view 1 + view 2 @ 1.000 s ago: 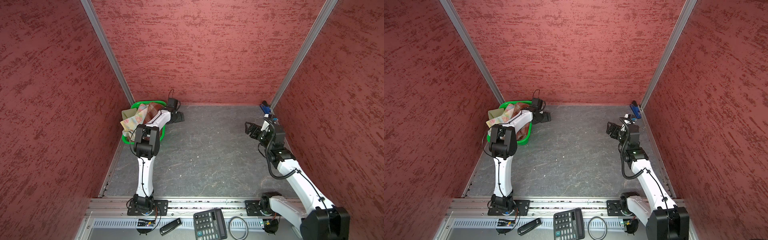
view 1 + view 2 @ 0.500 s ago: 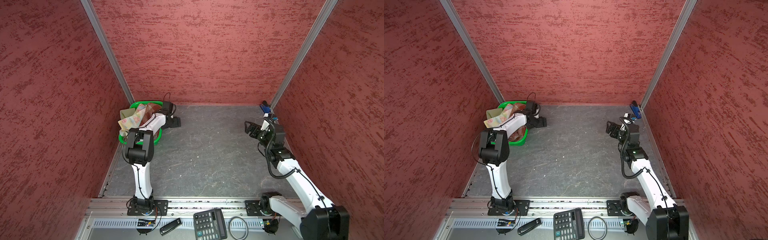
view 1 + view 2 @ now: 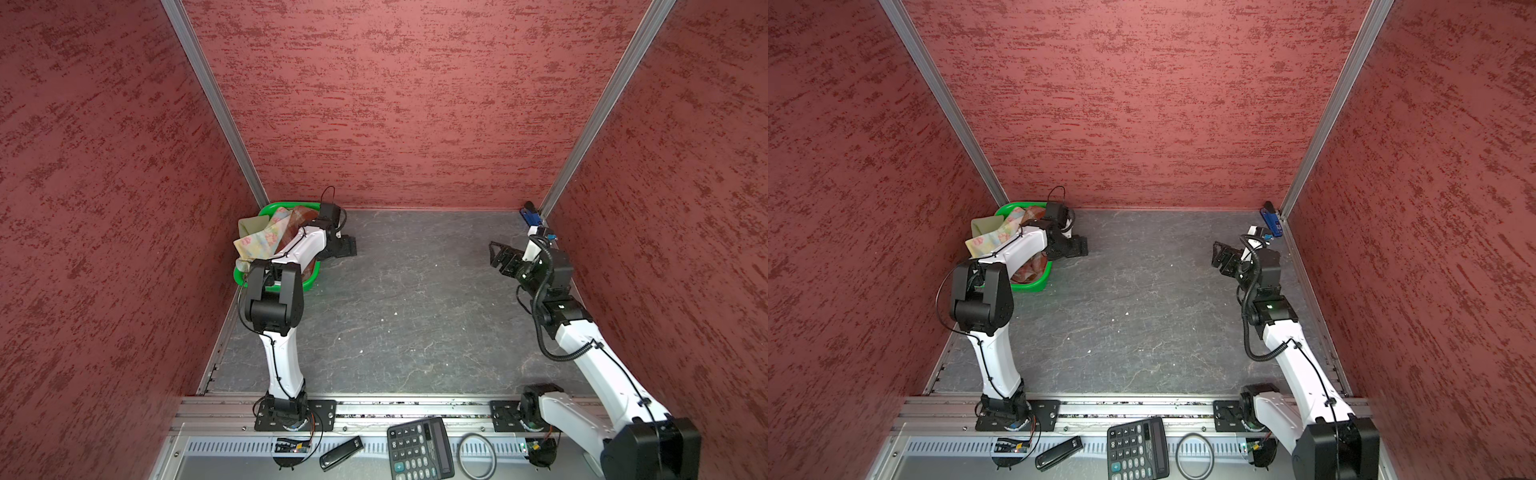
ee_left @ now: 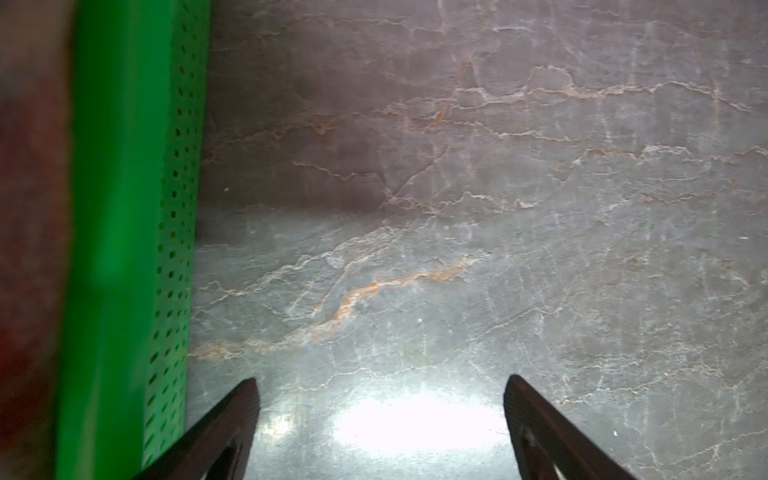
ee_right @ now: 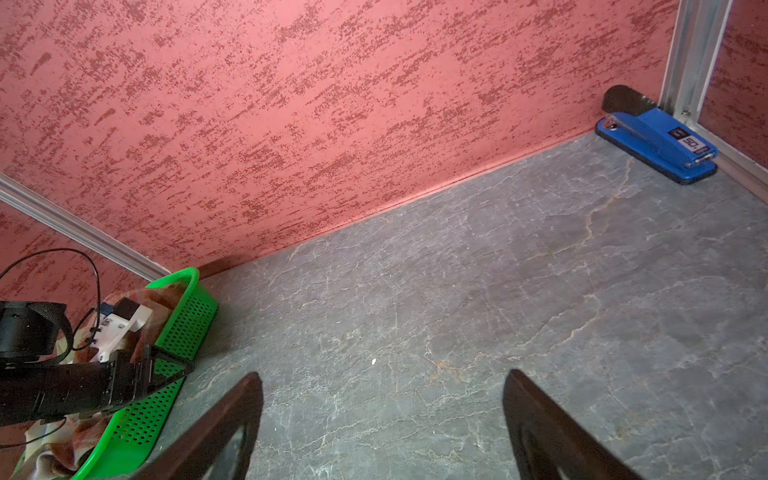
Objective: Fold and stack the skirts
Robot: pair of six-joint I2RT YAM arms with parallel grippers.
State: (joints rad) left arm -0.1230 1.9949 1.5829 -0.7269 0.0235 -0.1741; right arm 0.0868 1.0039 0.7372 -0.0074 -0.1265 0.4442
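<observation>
The skirts lie heaped in a green mesh basket point(image 3: 309, 284) in the far left corner. The pastel floral skirt point(image 3: 259, 241) is on top, an olive-khaki one point(image 3: 248, 226) lies behind it, and the red-brown plaid one point(image 3: 305, 215) is towards the back wall. In the left wrist view the basket wall point(image 4: 124, 208) runs alongside. My left gripper point(image 3: 347, 247) hangs open and empty just right of the basket, low over the bare table point(image 4: 415, 208). My right gripper point(image 3: 498, 255) stands open and empty at the right side, aimed towards the basket point(image 5: 183, 320).
A blue stapler sits in the far right corner. Red walls close in three sides. On the front ledge lie a calculator point(image 3: 419, 451), a grey ring point(image 3: 477, 455) and a black stick point(image 3: 340, 448). The left forearm point(image 3: 305, 247) crosses over the basket.
The left arm's elbow has swung to the left, and its gripper has come slightly nearer beside the basket. The right arm has not moved.
</observation>
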